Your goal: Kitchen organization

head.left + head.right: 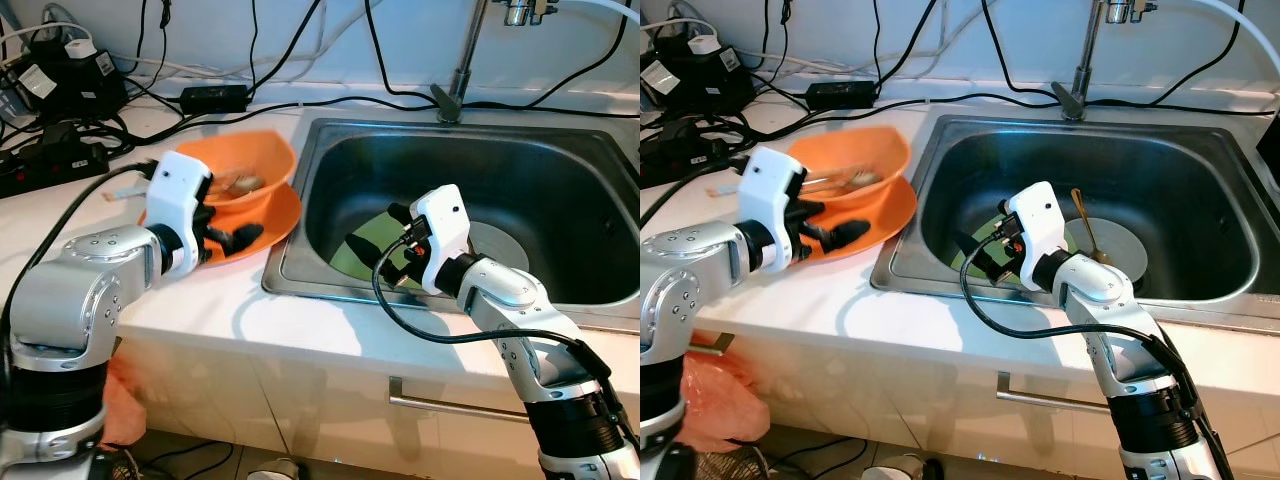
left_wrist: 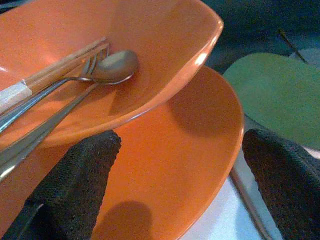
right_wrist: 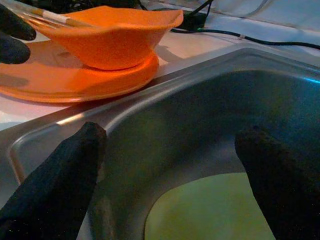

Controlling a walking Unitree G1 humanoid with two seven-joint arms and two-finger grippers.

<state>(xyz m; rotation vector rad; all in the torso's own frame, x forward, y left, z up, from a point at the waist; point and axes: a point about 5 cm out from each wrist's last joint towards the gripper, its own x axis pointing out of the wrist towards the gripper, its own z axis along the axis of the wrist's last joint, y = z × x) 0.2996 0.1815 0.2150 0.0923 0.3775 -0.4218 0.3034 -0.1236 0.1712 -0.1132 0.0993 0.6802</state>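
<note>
While the left pincer (image 1: 232, 235) hovers at the near rim of the orange plate (image 1: 280, 215), its two black fingers (image 2: 75, 185) stand spread, one over the plate's surface and the other out past its edge toward the sink, with nothing gripped between them. That plate rests on the white table (image 1: 200, 300), just beside the left rim of the steel sink (image 1: 300, 270), and an orange bowl (image 1: 260, 155) sits on top of it. Inside the bowl lie a metal spoon (image 2: 116, 65), a fork (image 2: 97, 56) and a pair of wooden chopsticks (image 2: 65, 65), all pointing the same way along the bowl's floor. The right pincer (image 1: 985, 258) is held nearly level above the sink near its left wall, fingers (image 3: 65, 175) parted and empty, poised above a green plate (image 1: 375, 245) lying flat on the basin floor. Near that plate, around the drain, sits a grey round dish (image 1: 1120, 245), and a thin brown utensil (image 1: 1085, 225) lies across it. At the back of the table, black cables and power bricks (image 1: 60, 80) crowd against the wall, and the tap stem (image 1: 462, 60) rises behind the sink.
</note>
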